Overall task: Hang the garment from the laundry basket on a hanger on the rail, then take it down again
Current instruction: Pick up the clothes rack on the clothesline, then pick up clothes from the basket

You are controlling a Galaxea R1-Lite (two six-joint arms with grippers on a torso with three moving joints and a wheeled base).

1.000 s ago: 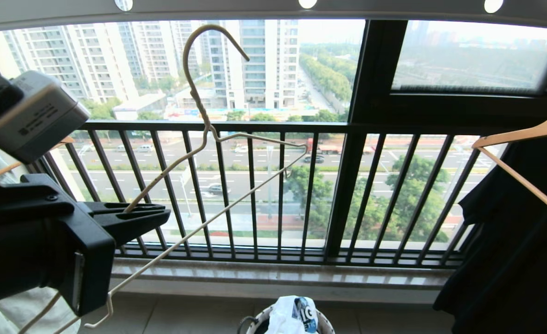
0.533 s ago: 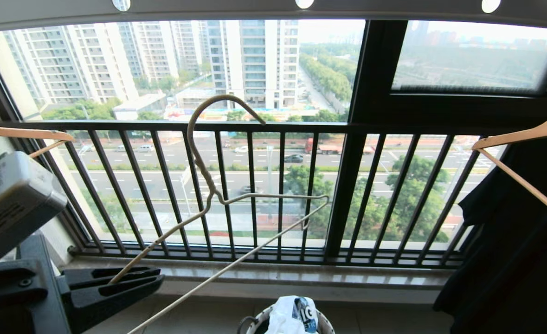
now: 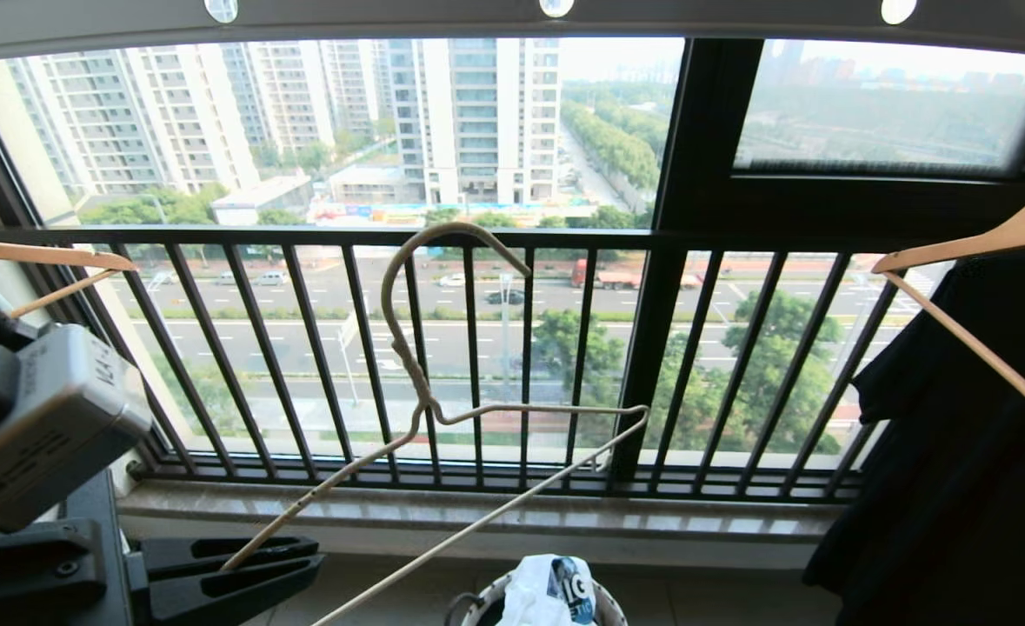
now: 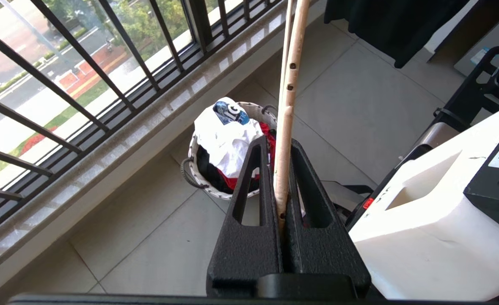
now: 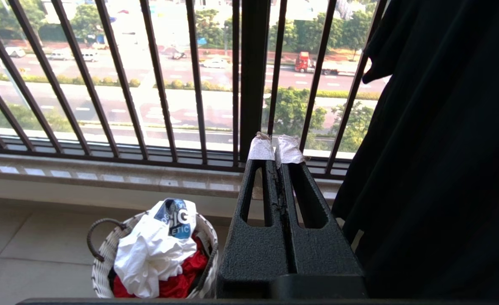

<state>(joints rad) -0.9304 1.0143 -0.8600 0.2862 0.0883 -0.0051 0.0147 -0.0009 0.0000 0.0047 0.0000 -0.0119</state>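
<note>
- Left hand (image 4: 281,186) is low at the robot's left, jaws pinched tight on one shoulder wire of the hanger (image 3: 442,409), and nothing else is in its grip.
- The hanger juts up and away from that hand, hook top high out ahead of it, in front of the black window railing (image 3: 495,236) (well below the rail (image 3: 512,17), which runs overhead with its row of holes).
- The garment (image 5: 152,250) sits crumpled on top of the laundry basket (image 5: 101,271), on the floor out beyond the left hand's tips, with a red garment (image 5: 181,275) under it.
- Right hand (image 5: 276,150) is parked, jaws closed on nothing, the basket below it and to one side.
- Handling call: the wire hanger looks light and springy, so, held out at one shoulder, it is likely to wobble and twist; a grip nearer the twisted neck would steady it.
- The T-shirt is soft and limp (no shape to push against), so pinch it at the ribbed collar or a shoulder seam and lift it clear of the red piece.
- Thicker wooden hangers (image 3: 964,248) hang at either side; leave them alone.
</note>
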